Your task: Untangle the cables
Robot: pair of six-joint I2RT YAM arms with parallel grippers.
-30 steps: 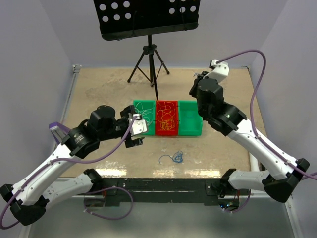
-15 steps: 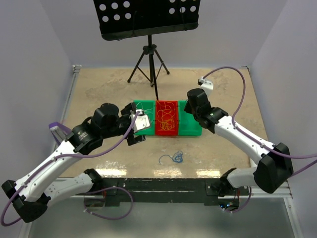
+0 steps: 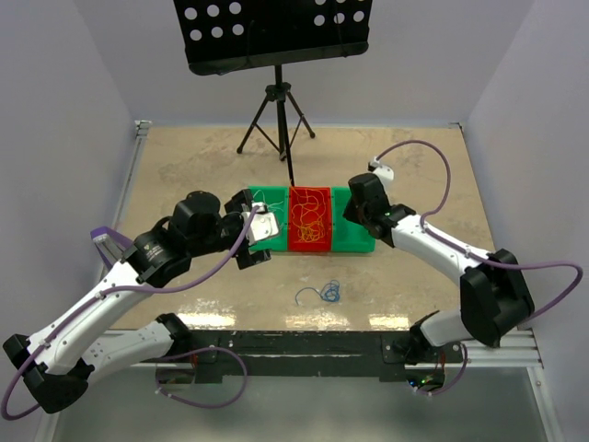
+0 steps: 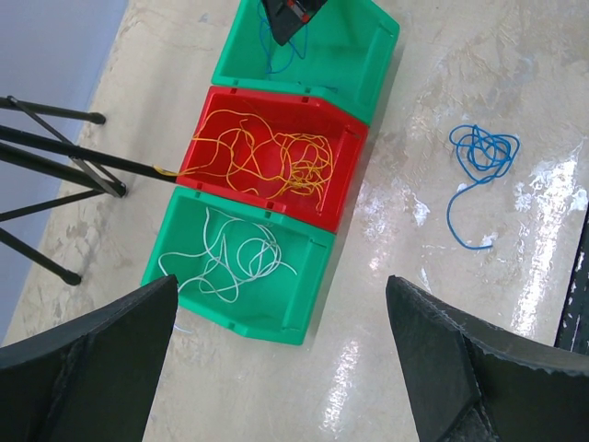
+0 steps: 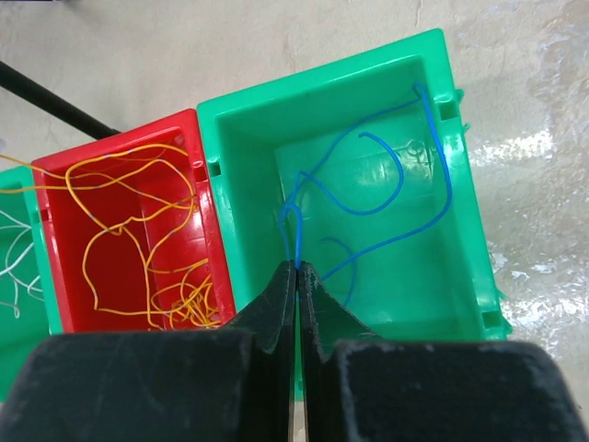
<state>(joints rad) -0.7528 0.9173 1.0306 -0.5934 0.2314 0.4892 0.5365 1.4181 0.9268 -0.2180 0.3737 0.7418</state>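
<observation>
Far left: left claw (image 4: 282, 304) spread wide, nothing between its fingers, hovering at 9 o'clock of the bin row, above the pale surface (image 3: 184, 166).

Next, three small bins touching side by side. Left green bin (image 4: 308, 287) holding loose white strands (image 4: 235, 262). Red bin (image 4: 348, 175) in the middle, filled with tangled yellow-orange strands (image 4: 276, 161), one trailing out over the rim at 12 o'clock. Right green bin (image 5: 465, 230) holding blue strands (image 5: 296, 244).

At 6 o'clock of the red bin, well apart from it on the bare surface, a small loose blue clump (image 3: 324, 294). At 12 o'clock of the bins, a black tripod music stand (image 3: 279, 92).

Far right: right claw (image 5: 297, 269) pinched fully closed on one of the blue strands, tips down inside the right green bin, near the wall shared with the red bin.
</observation>
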